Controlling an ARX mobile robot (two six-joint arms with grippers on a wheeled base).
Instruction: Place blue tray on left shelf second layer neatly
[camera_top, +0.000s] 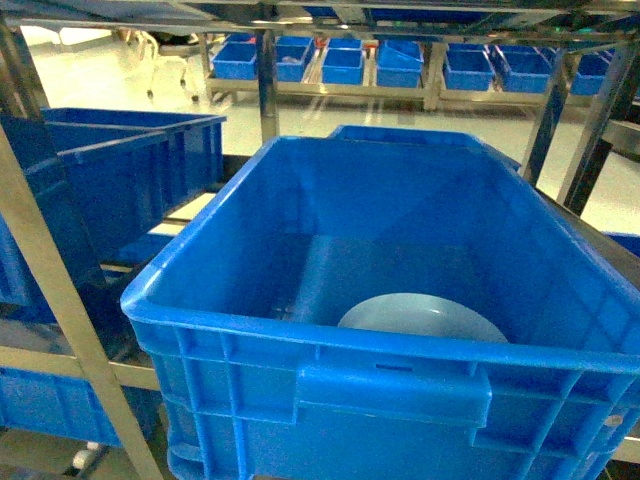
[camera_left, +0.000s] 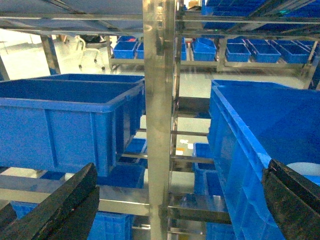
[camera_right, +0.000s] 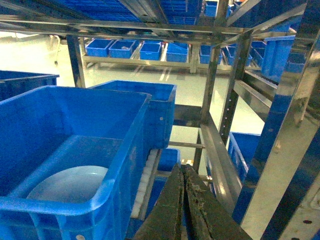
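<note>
Clenched empty, the right gripper (camera_right: 184, 172) hangs right of the crate (camera_right: 120, 150) holding the white plate (camera_right: 67, 184), while the left gripper (camera_left: 170, 200) gapes wide.

Storage room with steel racks. Pale, glossy floor (camera_top: 110, 75) reflecting bright light, strongest at far left. Across the aisle, a long low rack (camera_top: 420, 90) holds a row of small blue bins (camera_top: 343, 62) side by side. Upright steel post (camera_left: 159, 115) close to the camera in the left wrist view, shiny, with cross rails behind it. More blue crates (camera_left: 125, 175) sit on lower levels. Angled steel uprights (camera_right: 280, 150) and a perforated post (camera_right: 227, 107) on the right side. Overhead, shelf rails (camera_right: 150, 22) carry further blue bins.
</note>
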